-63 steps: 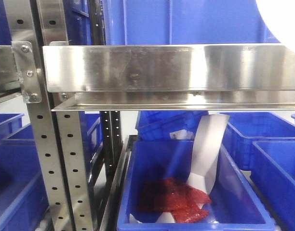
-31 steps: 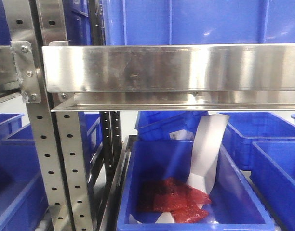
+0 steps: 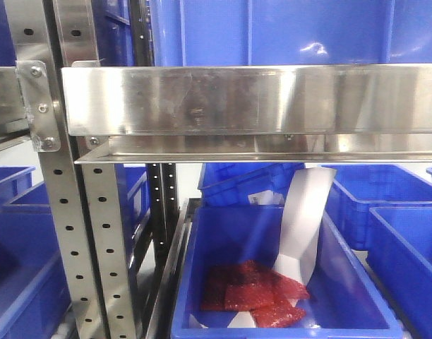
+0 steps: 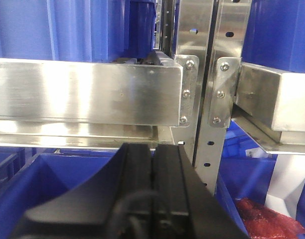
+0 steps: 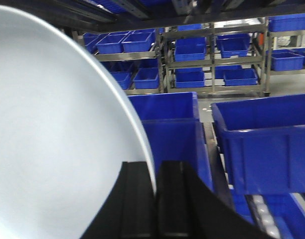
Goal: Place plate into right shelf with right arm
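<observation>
White and glossy, the plate [image 5: 53, 129] filled the left half of the right wrist view, its rim pinched between the two black fingers of the right gripper [image 5: 155, 199], which was clenched on that edge. The plate stood on edge in the grasp rather than lying flat, its curved rim sweeping from the top left down into the fingers. Behind it sat blue crates [image 5: 264, 144] close by, with further racks of blue crates in the distance. No tabletop showed in any view, so the plate could not be placed against table edges; it did not appear in the front view at all.

In the front view the right shelf [image 3: 251, 99] showed as a shiny steel tier with a wide flat lip, bolted to hole-punched uprights [image 3: 68, 233] at the left. Below the tier an open blue crate [image 3: 357, 282] held red packets [image 3: 255, 293] and a curled strip of white paper [image 3: 304, 219] leaning against its back wall.

The left gripper [image 4: 152, 179] had its black fingers pressed together with nothing between them, held low in front of another steel tier [image 4: 87, 94] and its bolted bracket [image 4: 187, 89].
</observation>
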